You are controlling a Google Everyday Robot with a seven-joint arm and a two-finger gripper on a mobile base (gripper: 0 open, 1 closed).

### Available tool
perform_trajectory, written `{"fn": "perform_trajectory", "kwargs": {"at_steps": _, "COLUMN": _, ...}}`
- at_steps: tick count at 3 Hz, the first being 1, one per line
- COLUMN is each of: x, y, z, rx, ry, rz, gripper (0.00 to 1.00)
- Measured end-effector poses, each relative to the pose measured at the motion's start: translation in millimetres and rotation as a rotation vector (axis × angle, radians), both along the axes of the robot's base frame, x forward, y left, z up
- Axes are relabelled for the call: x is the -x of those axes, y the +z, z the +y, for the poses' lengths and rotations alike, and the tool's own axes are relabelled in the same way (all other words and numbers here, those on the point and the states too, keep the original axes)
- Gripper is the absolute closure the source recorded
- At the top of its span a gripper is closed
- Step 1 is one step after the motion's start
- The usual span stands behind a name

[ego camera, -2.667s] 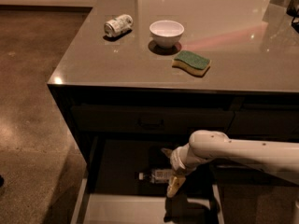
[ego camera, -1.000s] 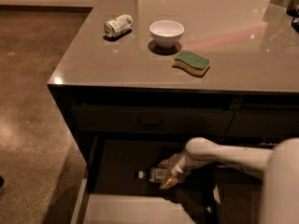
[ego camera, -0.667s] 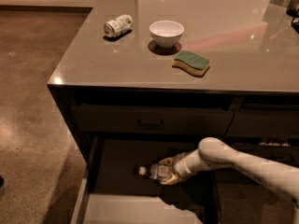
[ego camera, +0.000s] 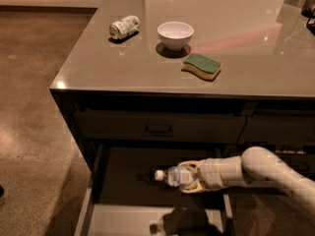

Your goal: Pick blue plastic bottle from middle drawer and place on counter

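The blue plastic bottle [ego camera: 173,176] lies sideways with its white cap pointing left, inside the open middle drawer [ego camera: 120,178], which has a dark floor and a pale front panel. My gripper [ego camera: 189,177] reaches in from the right on a white arm. Its pale fingers [ego camera: 191,165] are closed above and below the bottle's body. The bottle seems held a little above the drawer floor, and it casts a shadow on the front panel. The counter [ego camera: 147,63] spreads above the drawer.
On the counter are a dented silver can [ego camera: 124,26], a white bowl [ego camera: 175,34] and a green-and-yellow sponge [ego camera: 202,65]. A shut dark drawer with a black handle [ego camera: 158,130] sits just above the open drawer. Brown floor lies to the left.
My gripper swung level, closed around the bottle and rose a little. The bottle has shifted slightly right and seems raised off the drawer floor.
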State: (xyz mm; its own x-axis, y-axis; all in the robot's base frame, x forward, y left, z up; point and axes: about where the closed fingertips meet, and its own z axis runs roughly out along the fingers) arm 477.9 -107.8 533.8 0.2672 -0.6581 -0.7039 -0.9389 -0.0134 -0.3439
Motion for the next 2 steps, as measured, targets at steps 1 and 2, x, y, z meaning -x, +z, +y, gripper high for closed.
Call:
{"fn": "perform_trajectory", "kwargs": {"at_steps": 1, "x": 10, "y": 79, "z": -15, "rx": 0.093, "ry": -0.015, "rz": -0.082, "gripper": 1.0}}
{"fn": "perform_trajectory", "kwargs": {"at_steps": 2, "x": -7, "y": 198, "z": -23, "rx": 0.233, "ry": -0.003, "rz": -0.138, "gripper": 1.0}}
